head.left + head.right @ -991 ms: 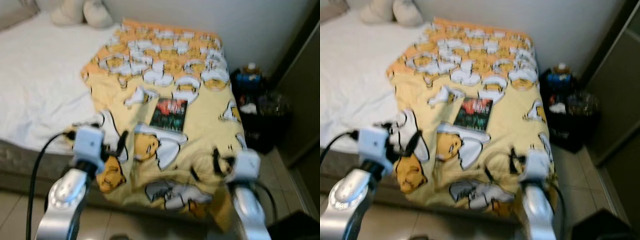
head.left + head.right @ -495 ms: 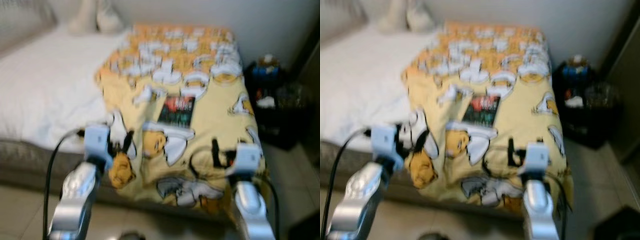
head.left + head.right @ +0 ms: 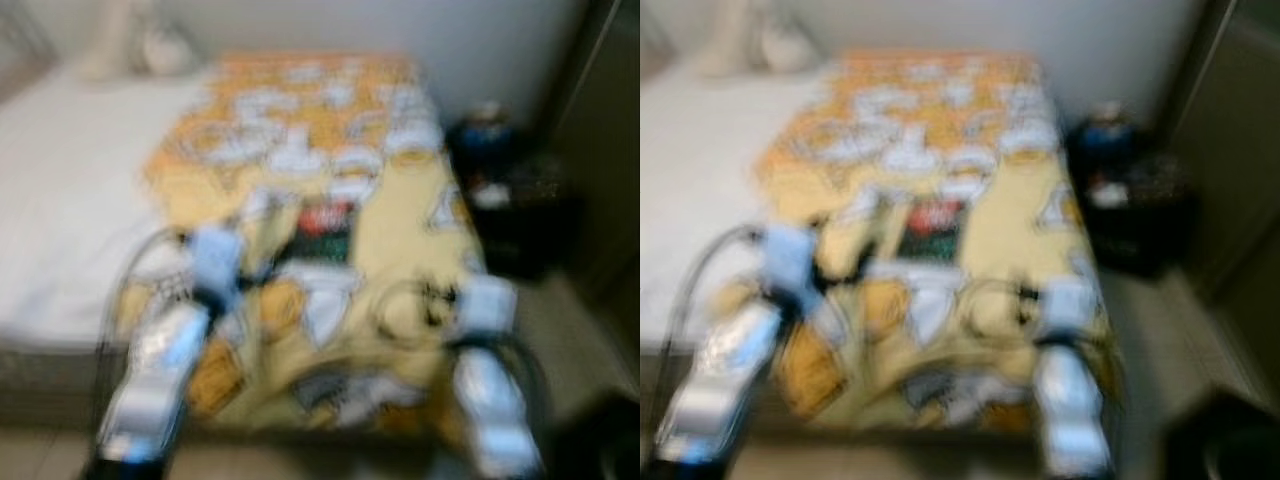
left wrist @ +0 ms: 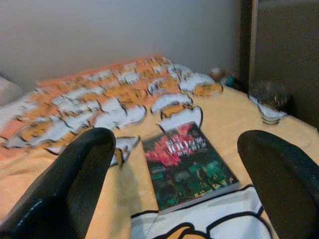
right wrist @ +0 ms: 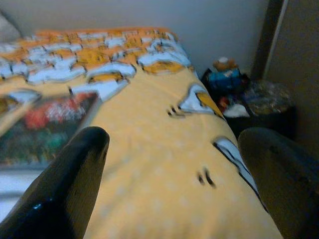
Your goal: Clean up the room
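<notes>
A book [image 3: 325, 224] with a dark green and red cover lies flat on a yellow cartoon-print blanket [image 3: 400, 215] that covers the right side of the bed. My left gripper [image 3: 248, 272] is open, low over the blanket just short of the book [image 4: 189, 167]. In the left wrist view the book lies ahead between the two black fingers [image 4: 75, 184]. My right gripper [image 3: 430, 300] is open over the blanket's right part, with nothing between its fingers [image 5: 70, 184]. The book [image 5: 45, 122] lies off to its side. Both eye views are blurred.
A white sheet [image 3: 60, 200] covers the bed's left half, with pale pillows [image 3: 130, 45] at the head. A black basket [image 3: 505, 205] holding bottles and clutter stands on the tiled floor right of the bed. A dark cabinet [image 3: 610, 150] stands beyond it.
The whole picture has shifted and blurred, so the camera is moving. Both arms now reach a little farther over the blanket, the left one nearer the book.
</notes>
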